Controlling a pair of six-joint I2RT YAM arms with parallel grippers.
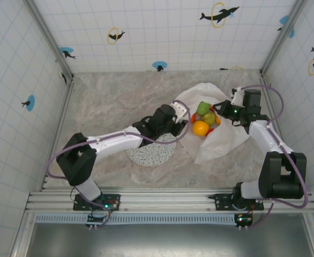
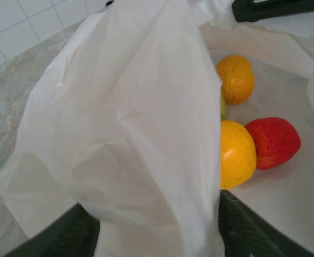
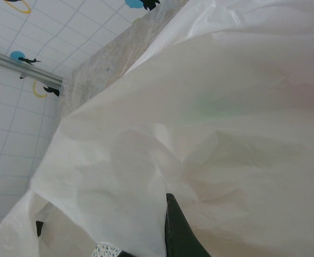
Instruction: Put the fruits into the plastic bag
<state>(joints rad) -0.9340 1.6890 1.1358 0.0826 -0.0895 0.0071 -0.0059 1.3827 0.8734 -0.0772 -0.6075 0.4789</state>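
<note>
Grey-beige marbled table, white tiled walls with dolphin stickers, metal rail along the near edge. Plastic bag lies at 3 o'clock on the table, fruits piled in its mouth. Speckled plate sits around 7 o'clock. Right gripper, at 1 o'clock of the pile, is clenched on the bag rim. Left gripper, at 9 o'clock, has its jaws apart with loose bag film between them.

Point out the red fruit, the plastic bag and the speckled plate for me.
red fruit [image 2: 275, 142], left wrist view, middle of its rounded side.
plastic bag [image 2: 130, 118], left wrist view, the crinkled wall hanging in front.
speckled plate [image 1: 149, 155], top view, bare near part of its surface.
</note>
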